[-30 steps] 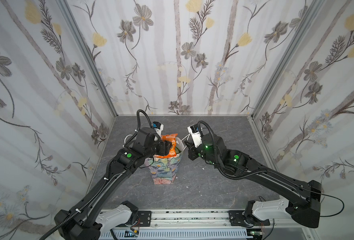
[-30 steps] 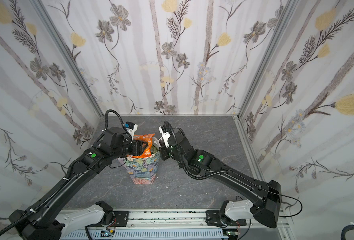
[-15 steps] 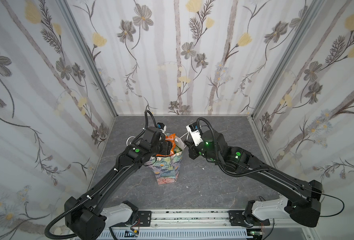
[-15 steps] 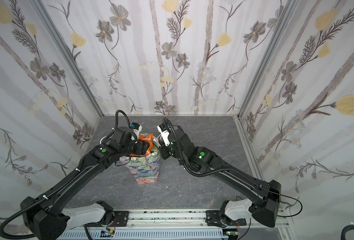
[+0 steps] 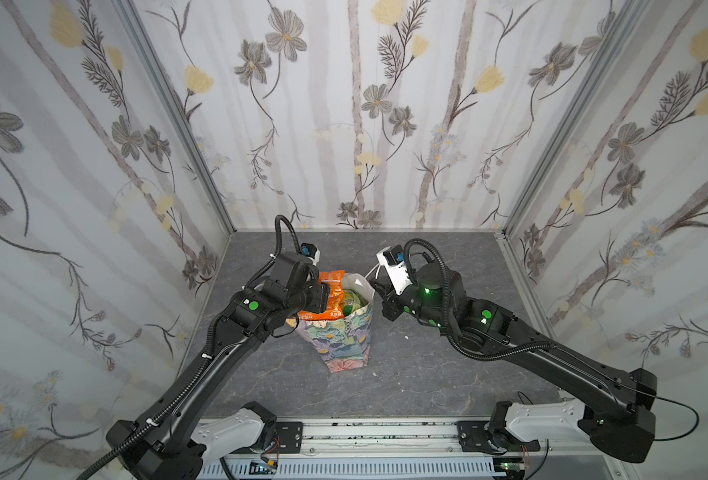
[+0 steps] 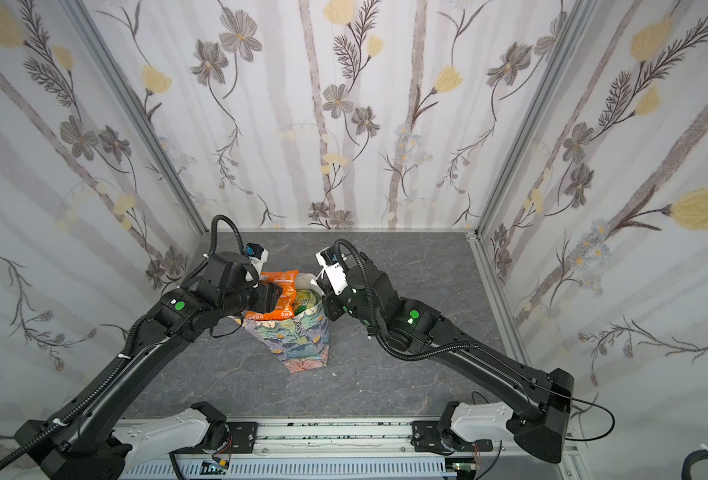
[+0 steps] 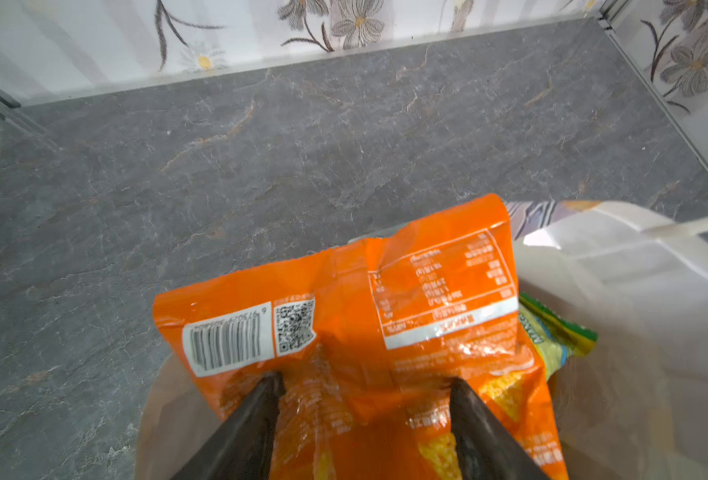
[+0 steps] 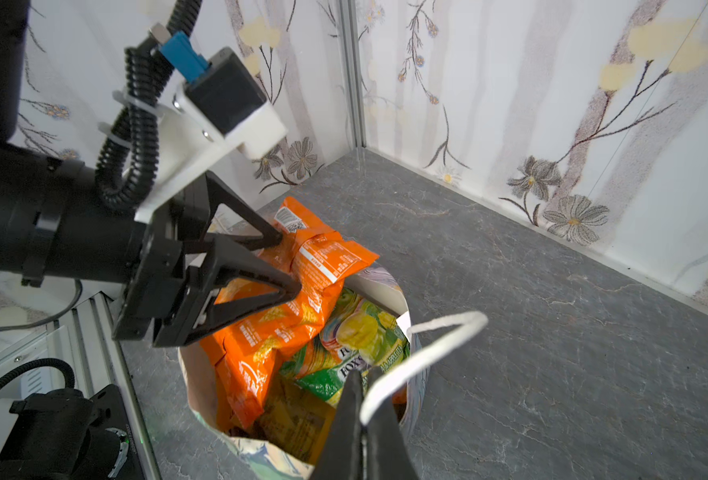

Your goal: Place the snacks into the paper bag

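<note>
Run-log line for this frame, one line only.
left pincer: gripping orange packet in paper bag mouth | right pincer: shut on cord handle | packet: sticking out, not released

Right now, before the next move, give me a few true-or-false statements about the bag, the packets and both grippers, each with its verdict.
1. The right gripper is shut on the white cord handle of the paper bag. True.
2. The orange packet lies flat on the table. False: it sticks up out of the bag's mouth, gripped by the left gripper.
3. The bag lies on its side. False: it stands upright.
4. A yellow-green FOX'S packet sits inside the bag. True.
</note>
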Robot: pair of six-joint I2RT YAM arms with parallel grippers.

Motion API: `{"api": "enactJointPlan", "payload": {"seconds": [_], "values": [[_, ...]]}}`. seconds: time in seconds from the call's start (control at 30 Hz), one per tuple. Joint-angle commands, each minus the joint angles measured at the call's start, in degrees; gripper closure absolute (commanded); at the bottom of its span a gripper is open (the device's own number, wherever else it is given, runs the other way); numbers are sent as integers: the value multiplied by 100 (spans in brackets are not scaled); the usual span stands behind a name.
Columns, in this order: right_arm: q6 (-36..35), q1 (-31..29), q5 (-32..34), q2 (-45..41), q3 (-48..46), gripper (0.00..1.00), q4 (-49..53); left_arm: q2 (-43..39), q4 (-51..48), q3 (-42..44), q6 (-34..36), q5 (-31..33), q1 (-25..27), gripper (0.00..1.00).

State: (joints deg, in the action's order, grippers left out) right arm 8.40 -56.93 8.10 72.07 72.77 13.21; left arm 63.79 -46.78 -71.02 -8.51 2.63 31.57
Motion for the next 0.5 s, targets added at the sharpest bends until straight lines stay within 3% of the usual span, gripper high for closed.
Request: {"api": "enactJointPlan", "payload": {"seconds": [0.0,0.17,0.33,0.47], "values": [[-90,6,84,99,38,100,-926,-116,-137,-156,35,-245,2,32],[-32,4,-1,211,45,100,-928,-150,7,-817,64,-696,52,27],[-14,6,25,167,6,100,-943,161,-500,-1226,39,325,68,20],[-5,6,53,141,-24,100,-926,149,-698,-1173,-142,467,67,16]]}}
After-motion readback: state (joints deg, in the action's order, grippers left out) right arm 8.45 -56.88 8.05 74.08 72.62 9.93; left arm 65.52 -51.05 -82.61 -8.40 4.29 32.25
